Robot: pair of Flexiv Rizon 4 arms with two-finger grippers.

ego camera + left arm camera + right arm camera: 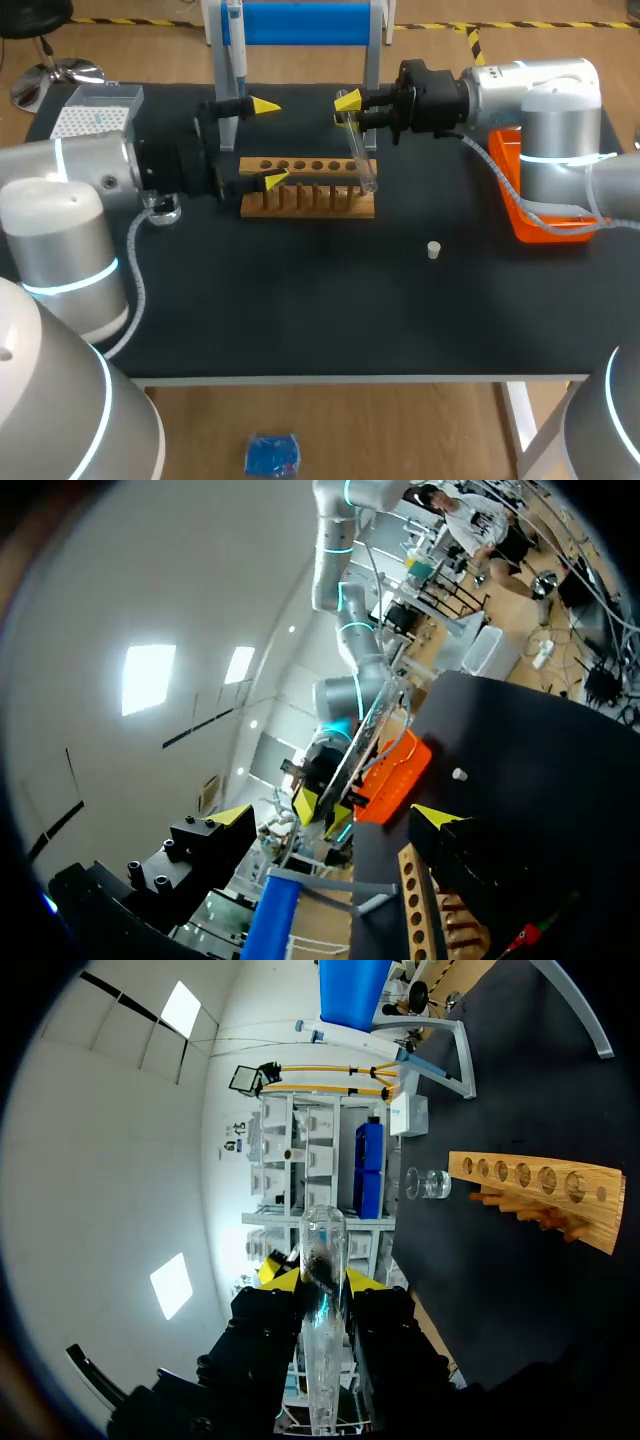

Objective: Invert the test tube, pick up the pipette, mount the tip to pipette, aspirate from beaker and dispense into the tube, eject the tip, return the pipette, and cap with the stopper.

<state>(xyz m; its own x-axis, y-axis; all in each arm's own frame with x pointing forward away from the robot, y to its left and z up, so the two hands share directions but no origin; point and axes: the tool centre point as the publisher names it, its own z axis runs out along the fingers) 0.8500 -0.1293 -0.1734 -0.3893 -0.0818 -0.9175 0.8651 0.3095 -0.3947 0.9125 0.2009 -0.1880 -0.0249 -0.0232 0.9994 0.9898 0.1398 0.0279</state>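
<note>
Right gripper clamps the test tube by one end, tilted over the right end of the wooden rack, probably for inverting; left gripper gapes wide, empty, at the rack's left end, likely free for the pipette behind the rack.

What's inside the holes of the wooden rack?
Nothing: every hole in the wooden rack looks empty. The test tube is held in the right claw, not in a hole. The holes' bottoms are hidden.
</note>
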